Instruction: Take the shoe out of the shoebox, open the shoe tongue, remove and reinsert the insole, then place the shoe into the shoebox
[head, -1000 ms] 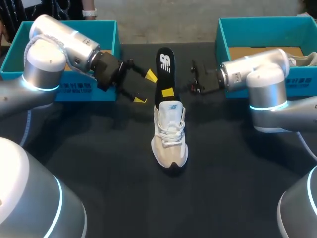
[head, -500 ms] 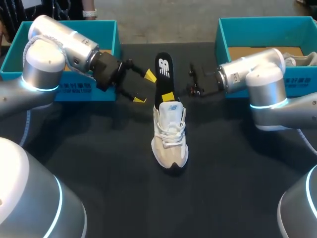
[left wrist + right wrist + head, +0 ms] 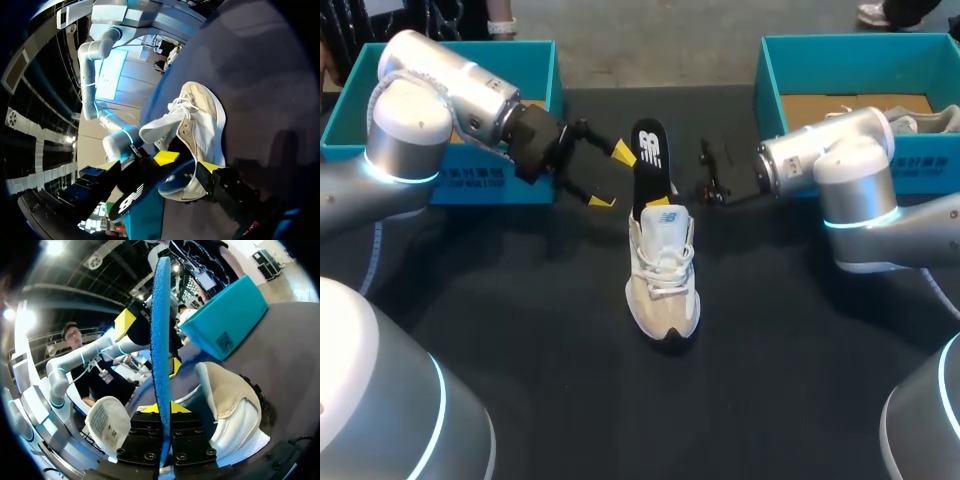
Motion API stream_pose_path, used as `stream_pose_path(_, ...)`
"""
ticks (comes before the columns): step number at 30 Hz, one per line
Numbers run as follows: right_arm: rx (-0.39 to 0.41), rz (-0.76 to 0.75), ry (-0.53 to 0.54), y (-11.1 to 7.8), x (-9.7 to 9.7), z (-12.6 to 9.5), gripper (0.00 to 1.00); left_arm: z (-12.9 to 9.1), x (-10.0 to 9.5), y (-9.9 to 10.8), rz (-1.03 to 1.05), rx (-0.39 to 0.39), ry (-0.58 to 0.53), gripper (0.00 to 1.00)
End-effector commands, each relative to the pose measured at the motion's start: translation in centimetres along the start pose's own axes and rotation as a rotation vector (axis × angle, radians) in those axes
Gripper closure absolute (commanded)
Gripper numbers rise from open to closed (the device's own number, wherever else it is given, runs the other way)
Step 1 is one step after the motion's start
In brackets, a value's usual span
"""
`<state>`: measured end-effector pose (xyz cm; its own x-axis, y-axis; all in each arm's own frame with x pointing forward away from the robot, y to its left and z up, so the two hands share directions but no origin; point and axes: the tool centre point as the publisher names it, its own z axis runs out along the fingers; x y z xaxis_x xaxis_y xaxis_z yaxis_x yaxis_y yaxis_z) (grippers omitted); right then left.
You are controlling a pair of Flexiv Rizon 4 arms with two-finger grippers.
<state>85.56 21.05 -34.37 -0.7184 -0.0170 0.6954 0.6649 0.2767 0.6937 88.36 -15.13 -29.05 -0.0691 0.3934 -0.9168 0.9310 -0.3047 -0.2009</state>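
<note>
A white shoe (image 3: 663,268) lies mid-table, toe toward me, heel toward the far side. A black insole (image 3: 650,152) stands up out of its heel opening, and my right gripper (image 3: 658,203) is shut on the insole's lower part. In the right wrist view the insole (image 3: 160,330) shows edge-on with a blue underside, clamped between the right gripper (image 3: 164,408)'s yellow tips, with the shoe (image 3: 227,395) just beyond. My left gripper (image 3: 612,177) hangs open just left of the insole, touching nothing. In the left wrist view the shoe (image 3: 195,130) and insole (image 3: 135,190) lie ahead of the left gripper (image 3: 158,170).
A teal shoebox (image 3: 470,178) stands at the back left behind my left arm. A second teal shoebox (image 3: 840,45) at the back right holds another shoe (image 3: 932,120). Black tabletop lies bare in front of the shoe.
My right gripper has carried the insole lower and nearer the shoe's heel opening, and its wrist has turned slightly. The left arm and the shoe have stayed put.
</note>
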Motion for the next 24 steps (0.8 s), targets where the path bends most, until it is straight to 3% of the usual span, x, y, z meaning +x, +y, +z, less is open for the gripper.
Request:
stream_pose_path(1, 0.018, 0.012, 0.028, -0.1, -0.7, 0.2, 1.0, 0.0, 0.0, 0.2, 0.002, 0.004, -0.001, 0.0)
stream_pose_path(11, 0.046, 0.038, 0.034, -1.0, 0.1, 0.3, 1.0, 0.1, 0.1, 0.2, 0.003, 0.007, -0.003, 0.0)
stream_pose_path(13, 0.042, 0.028, 0.025, -0.6, 0.2, 0.3, 0.71, 0.1, 0.0, 0.2, 0.005, 0.009, -0.002, 0.0)
stream_pose_path(24, 0.033, -0.03, -0.01, 1.0, 0.2, -0.1, 0.71, 0.2, -0.1, 0.1, 0.012, 0.012, -0.005, 0.0)
